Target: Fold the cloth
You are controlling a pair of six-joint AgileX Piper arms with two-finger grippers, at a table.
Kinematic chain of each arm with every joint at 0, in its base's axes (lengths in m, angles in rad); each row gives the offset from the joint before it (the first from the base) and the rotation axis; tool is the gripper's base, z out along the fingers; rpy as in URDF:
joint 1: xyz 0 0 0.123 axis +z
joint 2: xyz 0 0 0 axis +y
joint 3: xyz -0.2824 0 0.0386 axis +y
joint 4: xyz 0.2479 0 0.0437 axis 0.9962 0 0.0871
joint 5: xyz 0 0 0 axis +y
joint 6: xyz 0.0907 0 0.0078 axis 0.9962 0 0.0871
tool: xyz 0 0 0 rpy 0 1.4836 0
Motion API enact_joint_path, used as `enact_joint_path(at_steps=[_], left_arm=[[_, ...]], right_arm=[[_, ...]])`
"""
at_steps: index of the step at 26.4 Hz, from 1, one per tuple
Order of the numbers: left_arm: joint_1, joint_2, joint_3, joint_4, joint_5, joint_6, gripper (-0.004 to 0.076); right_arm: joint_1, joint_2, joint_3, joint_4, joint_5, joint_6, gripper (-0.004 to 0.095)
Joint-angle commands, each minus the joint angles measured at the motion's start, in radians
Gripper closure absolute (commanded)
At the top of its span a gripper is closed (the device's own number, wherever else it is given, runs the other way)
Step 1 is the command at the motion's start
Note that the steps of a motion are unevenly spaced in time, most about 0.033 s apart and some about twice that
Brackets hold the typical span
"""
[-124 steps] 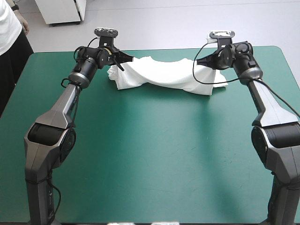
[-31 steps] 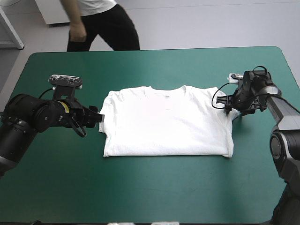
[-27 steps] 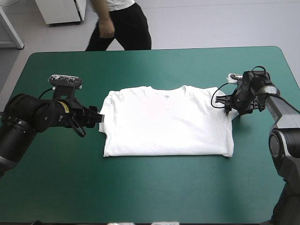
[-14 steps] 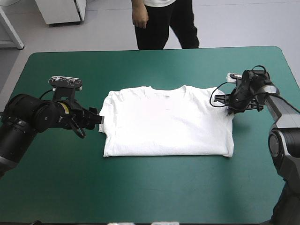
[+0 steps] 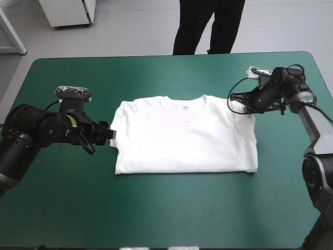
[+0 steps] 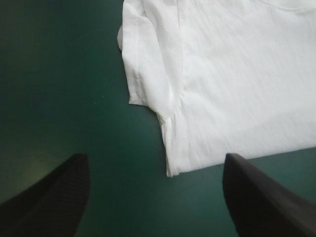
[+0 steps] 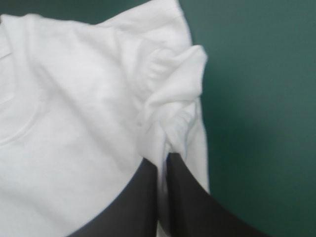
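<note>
Found the T-shirt [image 5: 184,136] spread flat at the middle of the bench [image 5: 171,208], collar toward 12 o'clock. Noted the right gripper [image 7: 163,165], fingers pinched on the sleeve at 2 o'clock, and the left gripper [image 5: 108,133], fingers wide and empty, just off the sleeve at 9 o'clock. Judged it best to lift the sleeve only slightly and sweep it inward without dragging the body. Observed thin, limp white knit, smooth across the chest, bunched into soft ridges at the pinch.
</note>
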Motion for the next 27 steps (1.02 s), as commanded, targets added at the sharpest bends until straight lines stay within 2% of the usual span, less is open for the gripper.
enact_joint_path(at_steps=[1, 7, 13, 16, 18, 19, 20, 21, 24, 27], left_arm=[[-0.006, -0.02, -0.031, -0.013, -0.034, -0.004, 0.0178], [-0.006, -0.02, -0.031, -0.013, -0.034, -0.004, 0.0178], [-0.006, -0.02, -0.031, -0.013, -0.034, -0.004, 0.0178], [-0.006, -0.02, -0.031, -0.013, -0.034, -0.004, 0.0178], [-0.006, -0.02, -0.031, -0.013, -0.034, -0.004, 0.0178], [-0.006, -0.02, -0.031, -0.013, -0.034, -0.004, 0.0178], [-0.006, -0.02, -0.031, -0.013, -0.034, -0.004, 0.0178], [-0.006, -0.02, -0.031, -0.013, -0.034, -0.004, 0.0178], [-0.006, -0.02, -0.031, -0.013, -0.034, -0.004, 0.0178], [-0.006, -0.02, -0.031, -0.013, -0.034, -0.004, 0.0178]], right_arm=[[0.075, -0.049, -0.032, 0.029, -0.036, -0.02, 0.0925], [0.157, 0.005, -0.032, 0.031, -0.068, 0.001, 0.0925], [0.179, 0.077, -0.032, 0.052, -0.059, -0.008, 0.0917], [0.185, 0.096, -0.032, 0.088, -0.037, -0.056, 0.0804], [0.187, 0.098, -0.032, 0.114, -0.013, -0.073, 0.0646], [0.187, 0.091, -0.036, 0.143, 0.007, -0.08, 0.0477], [0.187, 0.086, -0.036, 0.147, 0.008, -0.081, 0.0434], [0.187, 0.056, -0.036, 0.155, 0.008, -0.097, 0.0349], [0.187, -0.037, -0.036, 0.129, 0.011, -0.097, 0.0361], [0.187, -0.164, -0.034, 0.03, 0.039, -0.072, 0.0372]])
